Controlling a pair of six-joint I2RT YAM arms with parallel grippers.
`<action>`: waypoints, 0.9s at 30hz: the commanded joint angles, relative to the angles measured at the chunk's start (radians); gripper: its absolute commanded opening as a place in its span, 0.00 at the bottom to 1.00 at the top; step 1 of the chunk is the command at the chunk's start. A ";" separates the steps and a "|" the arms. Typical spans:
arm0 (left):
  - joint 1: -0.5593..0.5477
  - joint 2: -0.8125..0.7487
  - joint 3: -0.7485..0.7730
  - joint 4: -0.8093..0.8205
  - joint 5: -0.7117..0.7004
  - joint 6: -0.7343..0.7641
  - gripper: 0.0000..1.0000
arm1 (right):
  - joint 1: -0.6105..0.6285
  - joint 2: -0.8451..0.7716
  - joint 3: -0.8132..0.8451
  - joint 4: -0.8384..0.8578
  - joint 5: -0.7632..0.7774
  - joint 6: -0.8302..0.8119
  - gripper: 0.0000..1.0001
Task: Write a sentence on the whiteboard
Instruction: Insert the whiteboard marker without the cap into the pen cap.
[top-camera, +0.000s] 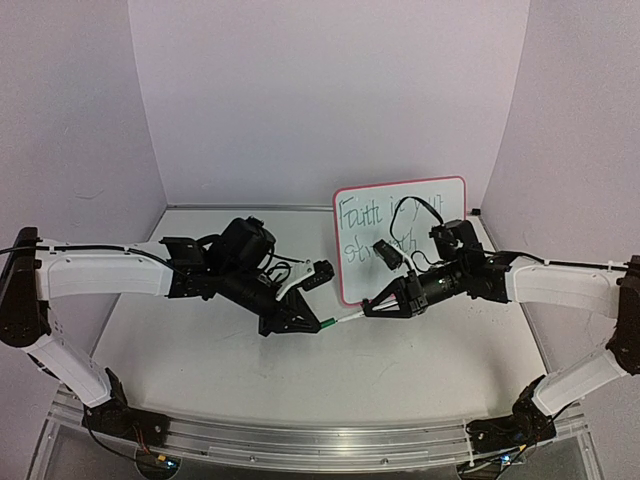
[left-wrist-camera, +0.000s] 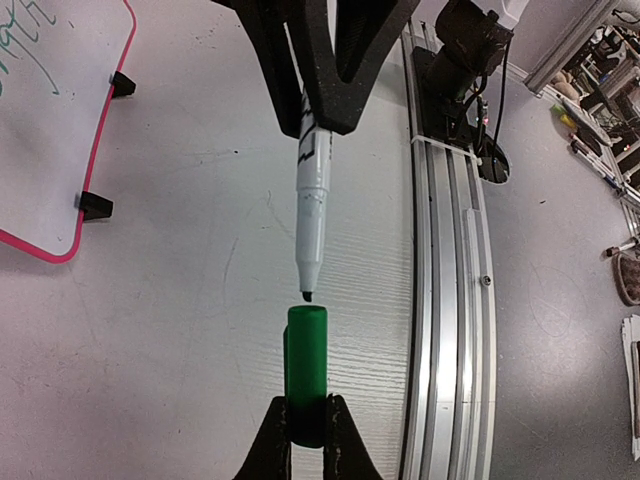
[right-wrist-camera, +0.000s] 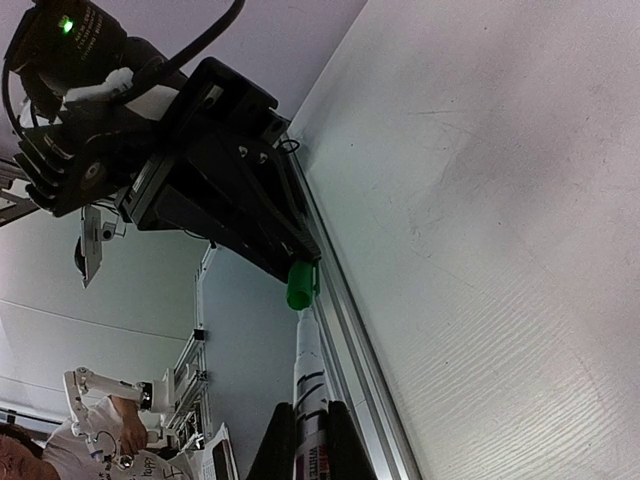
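Between the two tools, marker (left-wrist-camera: 312, 200): a thin white pen with a dark tip. It looks light, stiff and smooth, so it could slip. The best place to hold it is the middle of its body, and that is where it is held.
Marker tip: bare, pointing at the open end of the cap and just short of it.
Green cap (left-wrist-camera: 305, 370): small, hard and light. It is held by its closed end, so the open end is free for the tip.
Left tool (left-wrist-camera: 306, 405): pinching the green cap, fingers pressed on both sides.
Right tool (right-wrist-camera: 308, 410): pinching the marker body, fingers tight on it.
Whiteboard (top-camera: 445, 195): stands at the back right of the counter (top-camera: 200, 380) on two small black feet, just behind the right tool. It looks light and could tip or slide if bumped.
Sentence (top-camera: 360, 213): thin green writing in two lines on the whiteboard, partly hidden by the right arm. This kind of ink likely rubs off, so nothing should brush it.
Left arm: reaches low across from the left, with its tool pointing right.
Right arm: reaches low from the right, in front of the board, with its tool pointing left.
Both tools: face each other in one line, near the middle, above the counter.
Next move, my guess: push tip and cap straight together, slowly, or the tip will miss.
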 joint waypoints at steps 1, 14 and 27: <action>-0.005 -0.010 0.005 0.012 0.013 -0.006 0.00 | 0.004 0.017 0.026 0.027 -0.025 0.001 0.00; -0.005 0.016 0.010 -0.011 -0.003 0.008 0.00 | 0.007 0.018 0.044 0.027 -0.013 -0.003 0.00; -0.005 0.014 0.003 -0.010 -0.007 0.015 0.00 | 0.008 -0.003 0.030 0.027 0.001 0.003 0.00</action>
